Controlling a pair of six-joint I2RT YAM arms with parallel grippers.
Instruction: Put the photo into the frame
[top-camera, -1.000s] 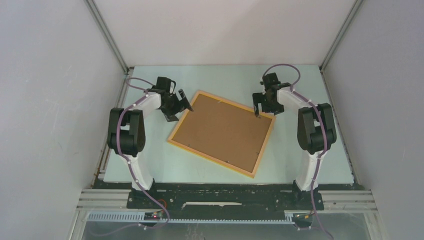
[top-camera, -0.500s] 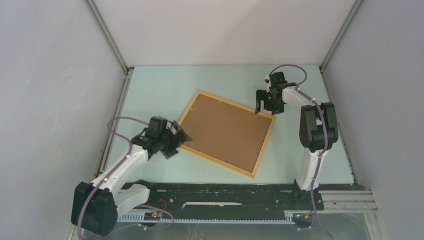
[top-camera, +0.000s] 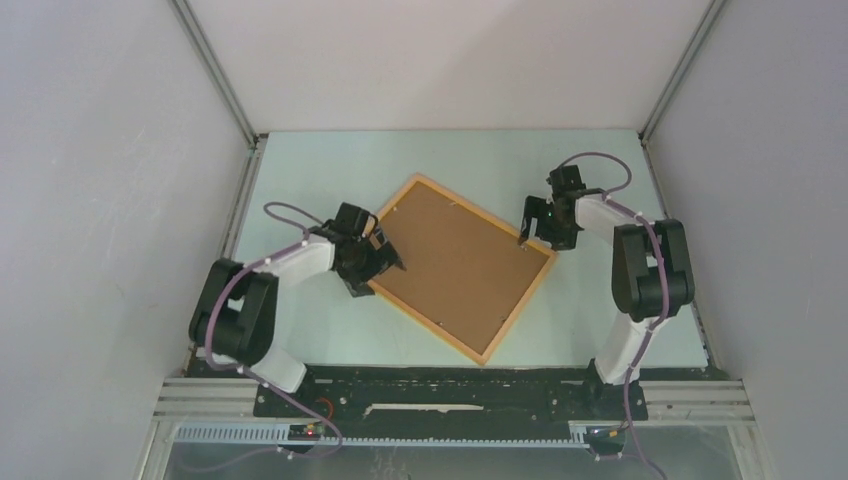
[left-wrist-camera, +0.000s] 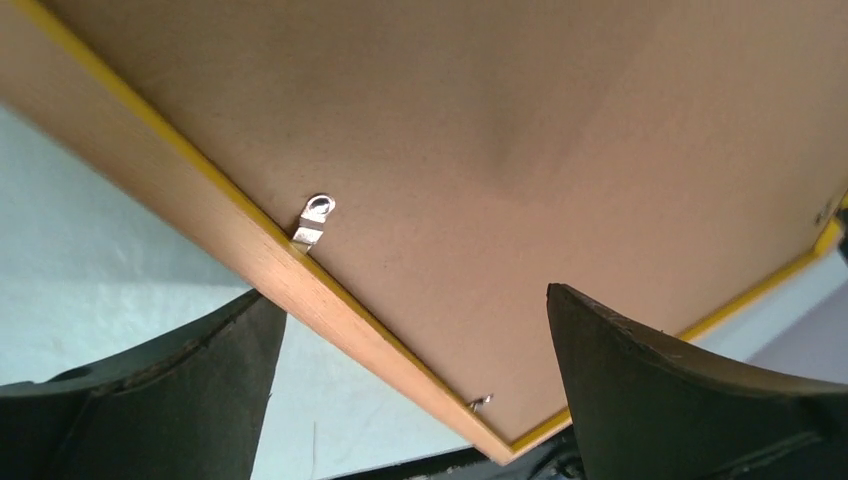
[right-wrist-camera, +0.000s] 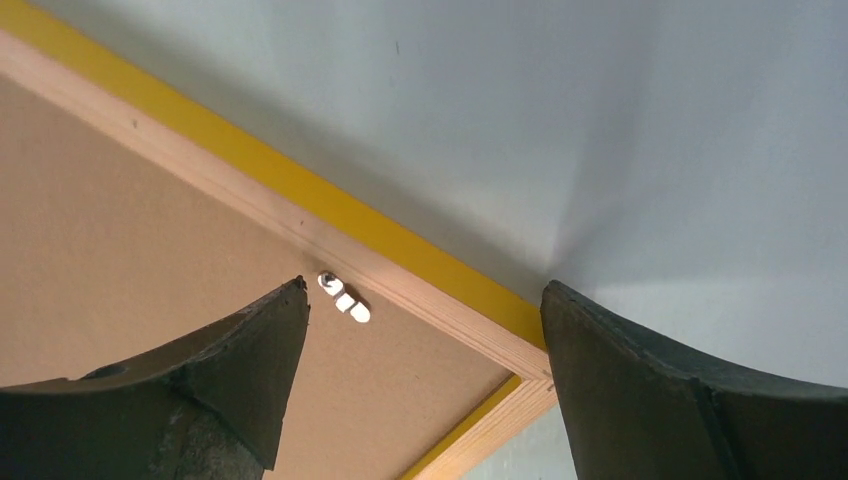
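The frame (top-camera: 425, 323), orange-yellow wood, lies back side up on the table at an angle. The brown fibreboard backing sheet (top-camera: 460, 268) fills it. The photo is not in view. My left gripper (top-camera: 385, 260) is open over the frame's left edge. In the left wrist view the gripper (left-wrist-camera: 410, 300) straddles the rail (left-wrist-camera: 200, 215) and a metal tab (left-wrist-camera: 315, 218). My right gripper (top-camera: 528, 238) is open over the frame's right corner. In the right wrist view the gripper (right-wrist-camera: 424, 290) spans the rail (right-wrist-camera: 250, 205), with a white tab (right-wrist-camera: 343, 297) by its left finger.
The pale green table (top-camera: 330, 170) is walled in by grey panels on three sides. A black rail (top-camera: 450, 385) with the arm bases runs along the near edge. The frame's near corner lies close to that rail.
The frame has turned and shifted, so its corners now point more toward the far and near sides. My left gripper swung from the far-left corner to the left edge. My right gripper followed the right corner nearer.
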